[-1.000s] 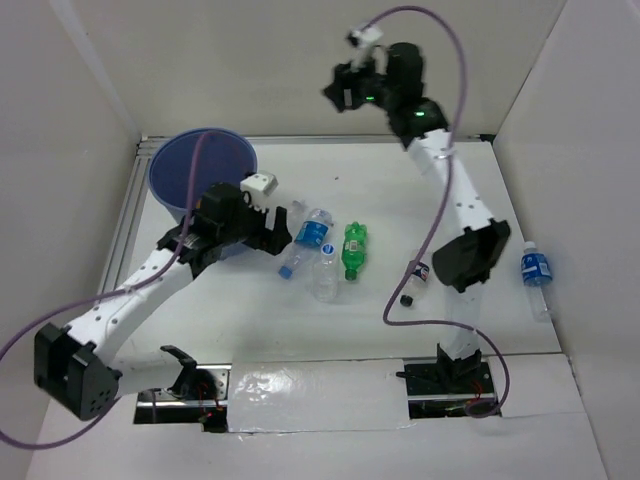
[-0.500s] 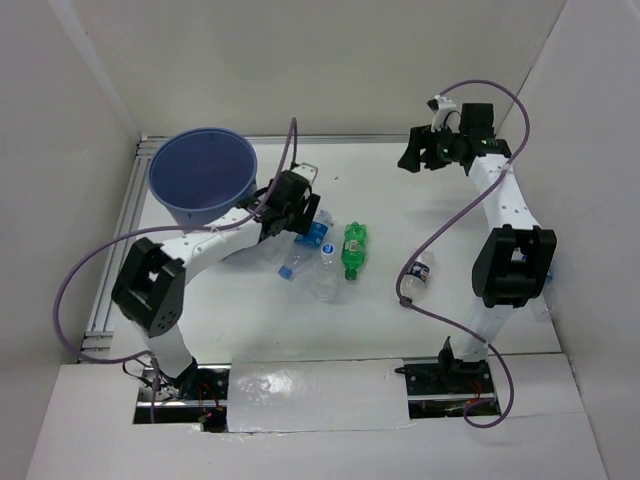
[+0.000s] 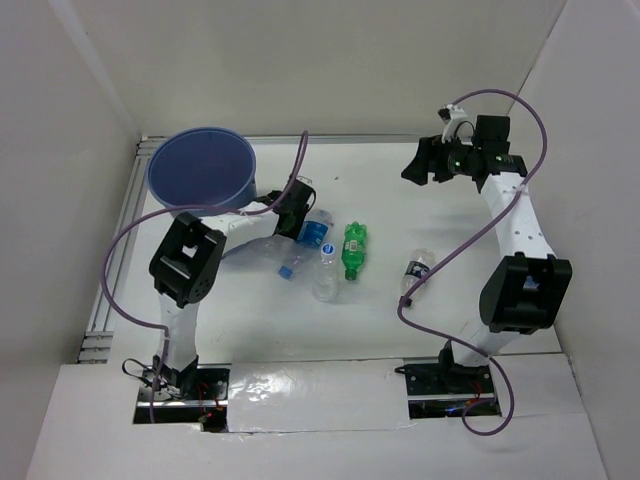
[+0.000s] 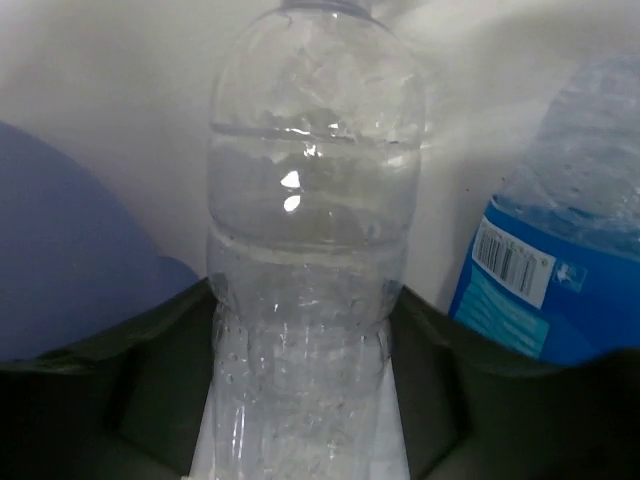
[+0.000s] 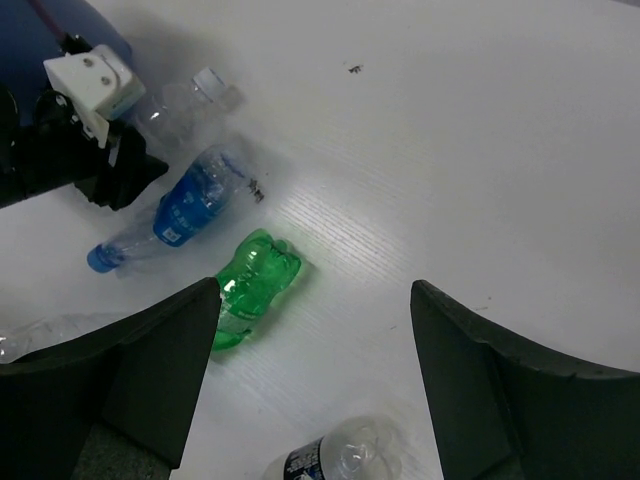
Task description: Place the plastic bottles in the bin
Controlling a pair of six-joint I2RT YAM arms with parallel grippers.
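Note:
A clear unlabelled plastic bottle (image 4: 308, 230) lies between my left gripper's (image 4: 305, 300) fingers, which press on both of its sides; its neck (image 5: 214, 87) points away from the gripper. That left gripper (image 3: 298, 212) sits low on the table, just right of the blue bin (image 3: 200, 178). Beside it lie a blue-labelled bottle (image 3: 306, 245), another clear bottle (image 3: 325, 277) and a green bottle (image 3: 353, 250). A dark-labelled bottle (image 3: 417, 269) lies further right. My right gripper (image 3: 425, 165) hangs high at the back right, open and holding nothing (image 5: 313, 290).
White walls close in the table (image 3: 400, 200) at the back and on both sides. A metal rail (image 3: 112, 260) runs along its left edge. Purple cables (image 3: 440, 255) loop from both arms. The bin's wall (image 4: 70, 260) stands close on the left gripper's left.
My left arm has swung in low to the bottles and its fingers have closed on the clear bottle. The right arm has moved right and lower, its jaws a little wider.

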